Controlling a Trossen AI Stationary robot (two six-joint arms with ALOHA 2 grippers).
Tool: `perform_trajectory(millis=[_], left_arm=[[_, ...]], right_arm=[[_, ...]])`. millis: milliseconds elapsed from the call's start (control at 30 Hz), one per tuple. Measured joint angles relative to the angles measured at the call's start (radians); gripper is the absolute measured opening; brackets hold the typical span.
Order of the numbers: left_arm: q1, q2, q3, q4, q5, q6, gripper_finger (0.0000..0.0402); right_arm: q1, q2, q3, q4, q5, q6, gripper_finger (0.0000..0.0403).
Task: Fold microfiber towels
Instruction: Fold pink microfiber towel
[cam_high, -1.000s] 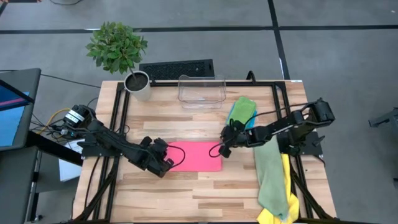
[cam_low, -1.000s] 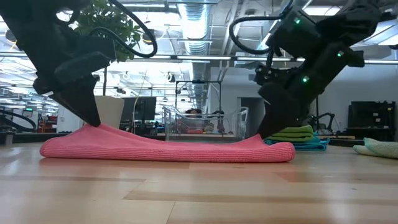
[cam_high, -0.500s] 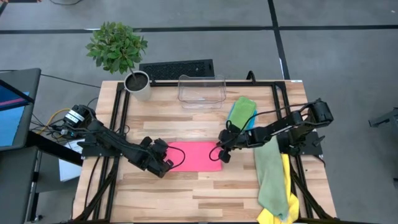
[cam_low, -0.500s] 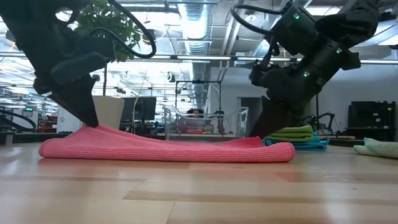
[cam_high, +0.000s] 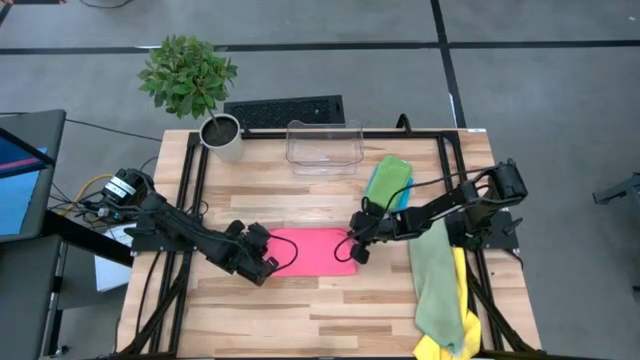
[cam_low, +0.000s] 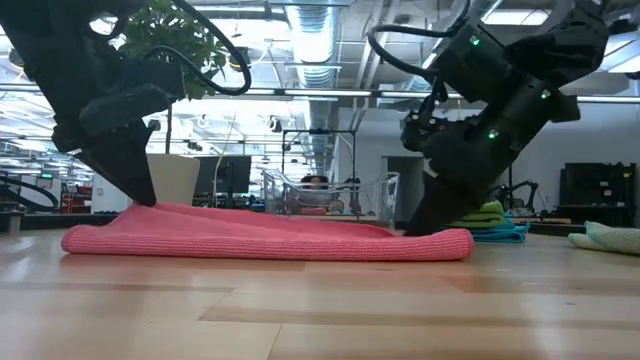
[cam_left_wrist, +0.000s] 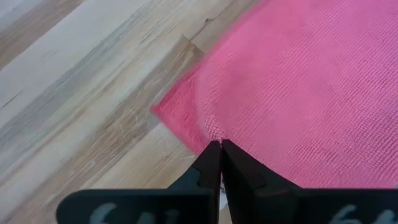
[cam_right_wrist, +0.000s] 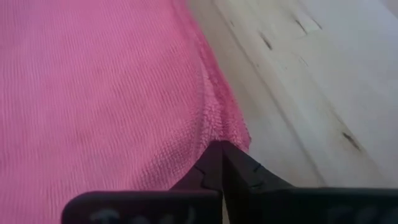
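Here, far left of the high view: a dark screen (cam_high: 22, 175) off the table's edge, cables beside it. Potted plant (cam_high: 190, 80) stands at the table's (cam_high: 300, 310) back left corner.

Left arm reaches in from the left side. Left gripper (cam_high: 268, 262) sits low at the far left corner of the pink towel (cam_high: 312, 250). Left wrist view: its fingers (cam_left_wrist: 210, 169) are pressed together, a small pucker of pink cloth (cam_left_wrist: 292, 93) nipped at the tips, corner just beside them. Low view agrees: gripper (cam_low: 135, 185) down on the towel's (cam_low: 250, 238) left end, cloth raised slightly there.

Pink towel lies flat mid-table, long side running left to right, between the two grippers.

Behind it, at the back edge: a dark keyboard (cam_high: 284, 110), then the clear plastic bin (cam_high: 324, 147) on the tabletop.

Right gripper (cam_high: 356, 250) at the towel's far right corner. Right wrist view: fingers (cam_right_wrist: 214, 168) clamped tight on the towel's (cam_right_wrist: 93, 93) edge, cloth bunched at the tips. Low view: gripper (cam_low: 420, 222) tilted, tip on the towel's right end.

Right of that: bright green towel (cam_high: 388, 177) folded, lying on the bright blue towel (cam_high: 403, 192), both behind the right arm. Pale sage green towel (cam_high: 436, 285) drapes along the table's right side toward the front edge; yellow towel (cam_high: 462, 320) beside and partly beneath it, at the front right corner.
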Motion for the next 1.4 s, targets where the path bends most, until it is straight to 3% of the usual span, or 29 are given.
perform_trajectory(millis=[200, 400, 567, 767, 900, 1100, 1400], left_arm=[[0.000, 0.000, 0.000, -0.016, 0.023, 0.000, 0.0000], [-0.005, 0.000, 0.000, -0.019, 0.037, 0.006, 0.0000], [-0.005, 0.000, 0.000, -0.019, 0.048, 0.022, 0.0000], [-0.005, 0.000, 0.000, -0.018, 0.045, 0.027, 0.0000], [-0.006, 0.000, 0.000, -0.018, 0.047, 0.030, 0.0000], [-0.006, 0.000, 0.000, -0.017, 0.046, 0.036, 0.0000], [-0.006, 0.000, 0.000, -0.017, 0.043, 0.036, 0.0000]], right_arm=[[0.000, 0.041, 0.010, 0.011, 0.007, 0.010, 0.0011], [-0.001, -0.040, 0.001, -0.046, 0.020, -0.041, 0.0025], [-0.018, -0.106, 0.003, -0.031, 0.070, -0.089, 0.0013], [-0.047, -0.062, 0.003, -0.002, 0.067, -0.086, 0.0020], [-0.056, -0.017, 0.003, 0.025, 0.010, -0.084, 0.0026], [-0.020, -0.018, 0.003, 0.032, -0.006, -0.075, 0.0010], [-0.011, -0.025, 0.004, 0.038, -0.005, -0.074, 0.0023]])
